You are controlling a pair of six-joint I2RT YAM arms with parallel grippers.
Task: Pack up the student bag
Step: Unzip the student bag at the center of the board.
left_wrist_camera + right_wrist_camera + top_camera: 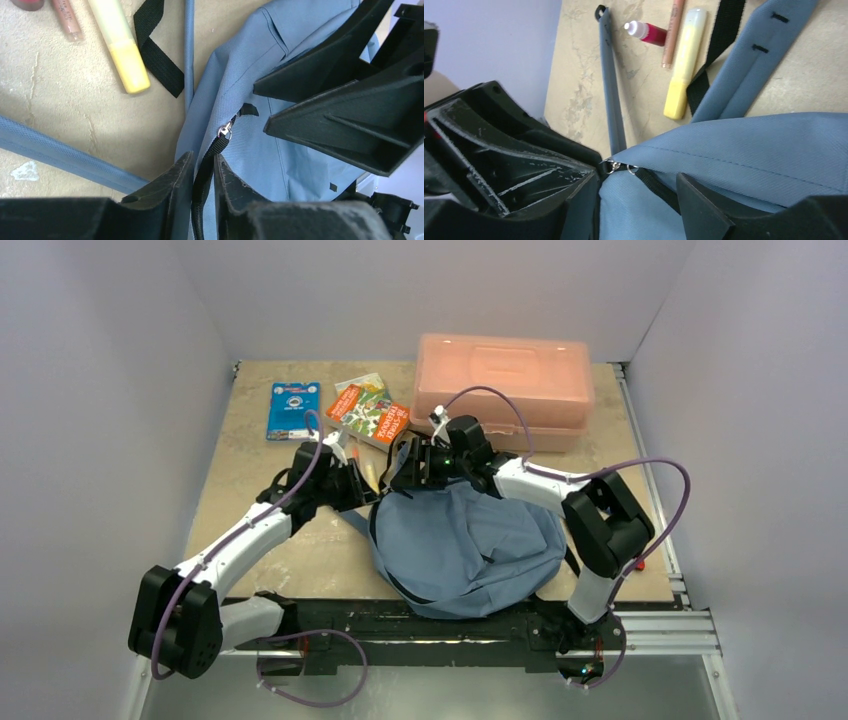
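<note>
While the left gripper [202, 161] sits pinched on the black zipper pull [216, 146], strap lying lengthwise between its fingers, the student bag [470, 540] lies mid-desk [300, 550], just right of it. Right gripper [636, 181] is open, just short of the zipper rings [614, 166] (top view hides both spots; only the wrist views show them).

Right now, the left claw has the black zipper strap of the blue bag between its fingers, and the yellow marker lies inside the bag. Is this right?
Not quite. The yellow marker lies on the table beside the student bag, not inside it, as the left wrist view shows. The left claw does have the black zipper strap between its fingers.
</note>
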